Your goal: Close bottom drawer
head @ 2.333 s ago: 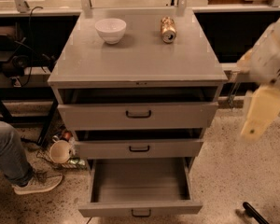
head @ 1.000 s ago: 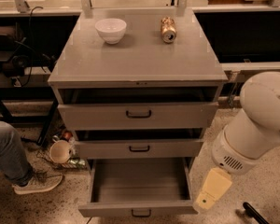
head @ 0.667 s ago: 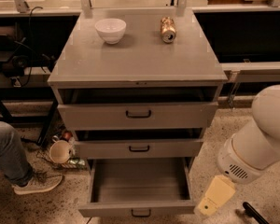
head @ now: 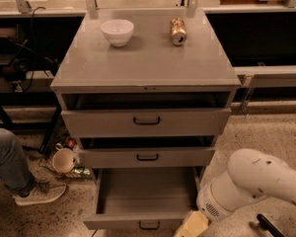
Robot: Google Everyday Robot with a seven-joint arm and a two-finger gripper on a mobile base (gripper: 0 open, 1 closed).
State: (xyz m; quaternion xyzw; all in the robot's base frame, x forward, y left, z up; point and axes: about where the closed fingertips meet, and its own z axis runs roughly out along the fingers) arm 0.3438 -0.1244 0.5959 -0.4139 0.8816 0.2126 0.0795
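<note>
The bottom drawer (head: pixel 143 196) of the grey cabinet is pulled far out and its inside looks empty. Its narrow front panel with the small black handle (head: pixel 149 225) sits at the lower edge of the view. My gripper (head: pixel 191 225) is a cream-coloured piece at the bottom edge, just left of the drawer's front right corner and close to it; most of it is cut off. My white arm (head: pixel 256 184) reaches in from the right above the floor.
The top drawer (head: pixel 147 121) and middle drawer (head: pixel 147 157) stand slightly open. A white bowl (head: pixel 117 31) and a lying can (head: pixel 177 31) sit on the cabinet top. A person's leg and shoe (head: pixel 19 179) and a cup (head: pixel 64 160) are on the floor at left.
My arm has swung down from beside the cabinet's right side to floor level, and the gripper has moved left toward the bottom drawer's front right corner. The drawers have not moved.
</note>
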